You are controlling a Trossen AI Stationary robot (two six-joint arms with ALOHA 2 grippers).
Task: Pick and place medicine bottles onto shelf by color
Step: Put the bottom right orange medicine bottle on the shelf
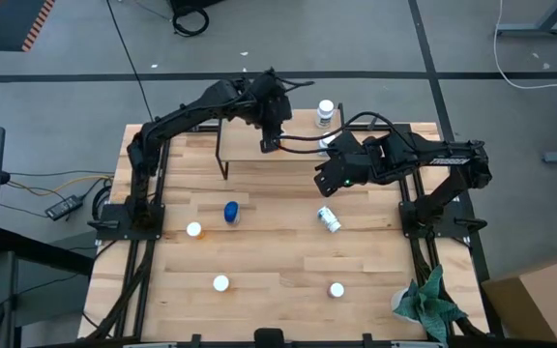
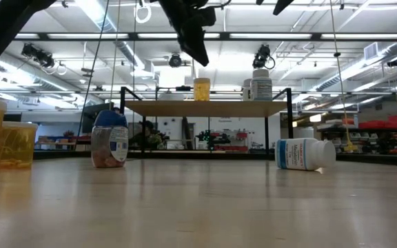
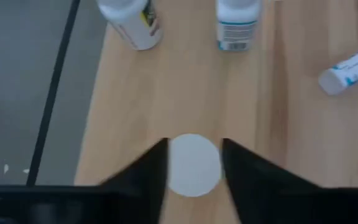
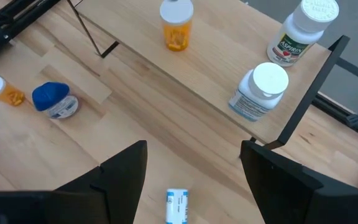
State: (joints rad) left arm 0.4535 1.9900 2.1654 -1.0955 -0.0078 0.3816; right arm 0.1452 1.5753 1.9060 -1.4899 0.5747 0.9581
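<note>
1. Left gripper over the shelf, fingers partly closed either side of a white bottle cap; contact with it not clear
2. Right gripper partly open, holding nothing, above a white bottle lying on its side on the table
3. On the shelf: an orange bottle, a white-capped bottle, and one labelled "ASPIRIN"
4. From the table's centre: a blue-topped bottle at ten o'clock, white caps at five, seven and nine, a green plant at four
5. Grey floor with cables around; ceiling lights and stocked shelves beyond
</note>
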